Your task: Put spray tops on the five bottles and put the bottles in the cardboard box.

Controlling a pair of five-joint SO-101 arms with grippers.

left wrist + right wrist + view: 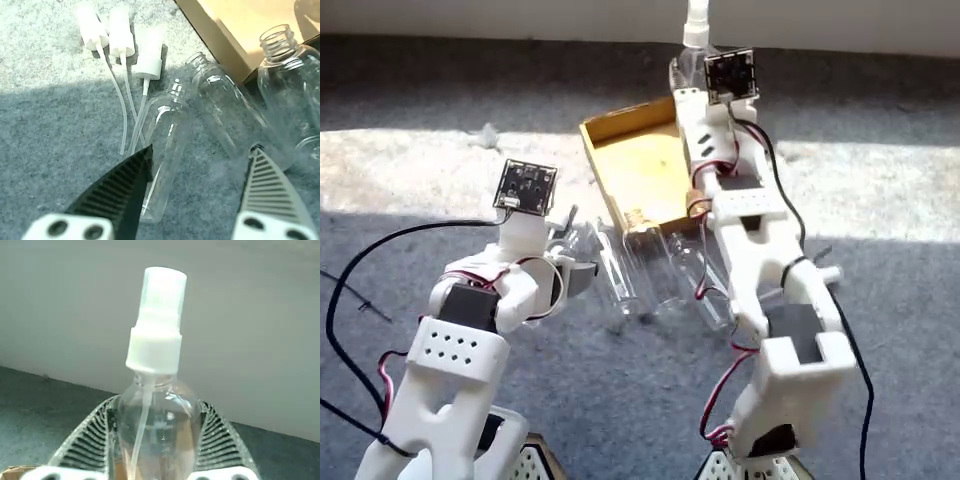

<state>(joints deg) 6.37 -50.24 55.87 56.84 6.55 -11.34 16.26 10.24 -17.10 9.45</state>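
Left gripper [201,149]: jaws wide, hovering over three uncapped bottles [165,145] lying on carpet near the cardboard box [630,165]. Three loose spray tops [122,37] lie beside them. Right arm stretched far; right gripper [157,407] clamps an upright capped bottle [156,435] at the box's far right corner.

Your left arm [470,330] and right arm [760,250] are white printed shells with black servo blocks, with red and black cables running along the links. Each wrist carries a black square camera board [525,187]. The left gripper [201,150] has ribbed fingers [120,190], one black, one pale.
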